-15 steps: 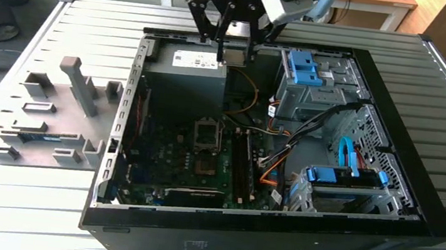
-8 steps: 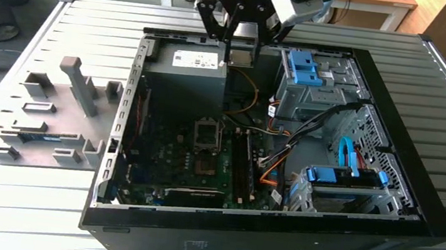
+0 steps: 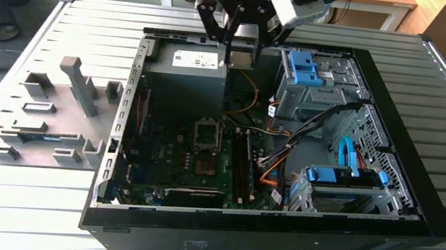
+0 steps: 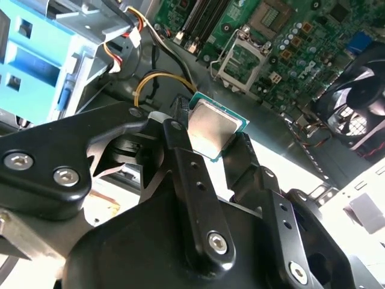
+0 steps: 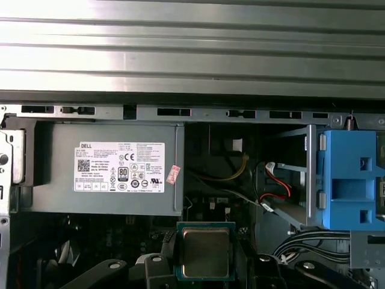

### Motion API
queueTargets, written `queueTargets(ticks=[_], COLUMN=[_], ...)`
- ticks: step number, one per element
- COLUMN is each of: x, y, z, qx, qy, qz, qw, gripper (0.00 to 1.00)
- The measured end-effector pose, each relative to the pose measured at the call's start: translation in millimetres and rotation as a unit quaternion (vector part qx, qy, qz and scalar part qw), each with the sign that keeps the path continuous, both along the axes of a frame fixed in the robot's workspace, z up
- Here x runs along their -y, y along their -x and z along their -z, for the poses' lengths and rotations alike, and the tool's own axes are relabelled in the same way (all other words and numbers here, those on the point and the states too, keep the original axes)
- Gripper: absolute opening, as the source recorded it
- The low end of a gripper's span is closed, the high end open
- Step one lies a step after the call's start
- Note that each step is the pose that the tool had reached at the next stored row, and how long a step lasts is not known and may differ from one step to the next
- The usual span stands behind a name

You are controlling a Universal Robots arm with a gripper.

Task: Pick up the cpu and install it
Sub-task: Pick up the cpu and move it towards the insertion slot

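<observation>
Gripper [image 3: 241, 55] over open computer case [image 3: 236, 234]; fingers [image 4: 180, 153] drawn in narrow, clamped on two opposite edges of cpu [image 4: 213, 129]; cpu sits between fingertips, clear of everything else, dull silver face showing in both wrist views; grey power supply [image 5: 108, 165] just beside gripper; blue drive cage [image 5: 352, 180] near on other side; black socket frame [image 3: 207, 133] on green motherboard [image 3: 176, 164] well apart from gripper, nothing touching it.

Workshop, slatted metal bench [image 3: 19, 215], opened computer case [image 3: 278, 233]
</observation>
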State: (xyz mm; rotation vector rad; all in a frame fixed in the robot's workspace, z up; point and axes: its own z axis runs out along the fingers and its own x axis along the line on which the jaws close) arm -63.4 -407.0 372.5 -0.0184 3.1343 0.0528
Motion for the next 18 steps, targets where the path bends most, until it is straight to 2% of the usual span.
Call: queueTargets(ticks=[7, 18], x=[10.7, 22.4], y=[0.0, 0.0], z=[0.0, 0.0], qx=[0.0, 0.0], qy=[0.0002, 0.0009], qz=[0.0, 0.0], qw=[1.0, 1.0], gripper=[0.47, 0.47])
